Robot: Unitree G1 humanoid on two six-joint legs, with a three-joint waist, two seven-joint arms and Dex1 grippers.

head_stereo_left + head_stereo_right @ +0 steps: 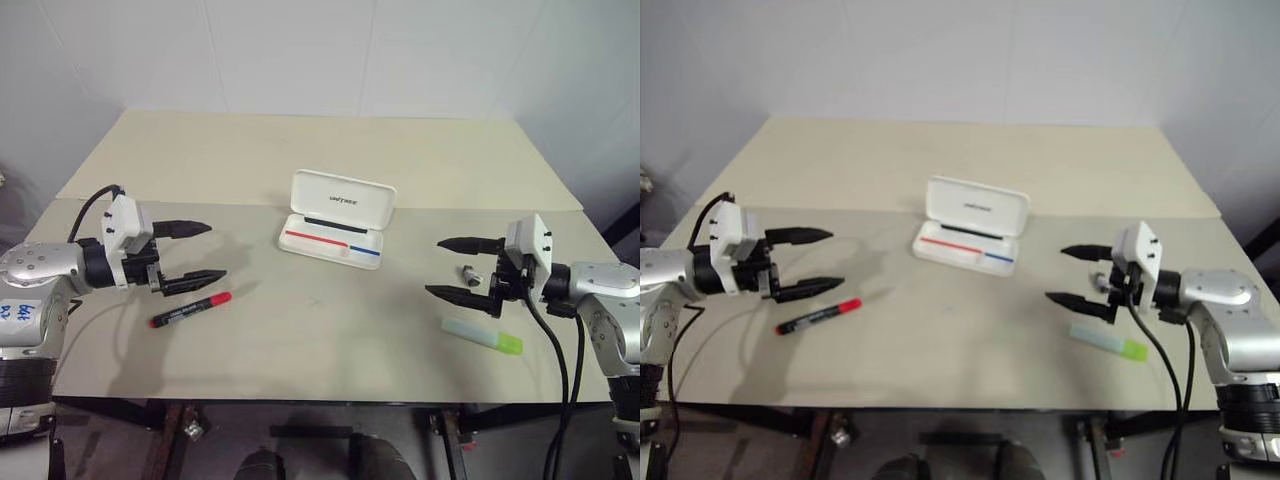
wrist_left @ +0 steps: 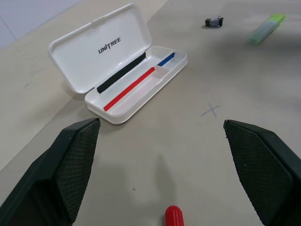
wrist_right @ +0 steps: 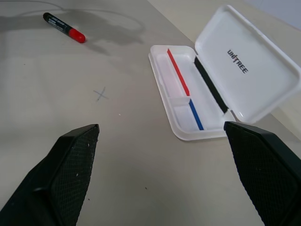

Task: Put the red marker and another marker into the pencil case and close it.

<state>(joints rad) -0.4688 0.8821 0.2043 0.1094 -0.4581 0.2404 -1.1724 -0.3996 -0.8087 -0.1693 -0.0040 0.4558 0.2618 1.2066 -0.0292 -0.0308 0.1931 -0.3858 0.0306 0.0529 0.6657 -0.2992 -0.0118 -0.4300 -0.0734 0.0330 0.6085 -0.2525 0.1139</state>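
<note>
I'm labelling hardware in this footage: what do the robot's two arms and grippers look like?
Both arms are silver-grey metal with rounded, screw-dotted joints. Each wrist carries a white boxy module and black cables. The left gripper and right gripper each have two black, tapered, pointed fingers with cross-hatched inner pads. The left arm bears a white sticker with blue handwriting.

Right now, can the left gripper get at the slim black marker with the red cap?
Probably yes: the left gripper is open, the red-capped black marker lies just below it on the table, nothing between.
</note>
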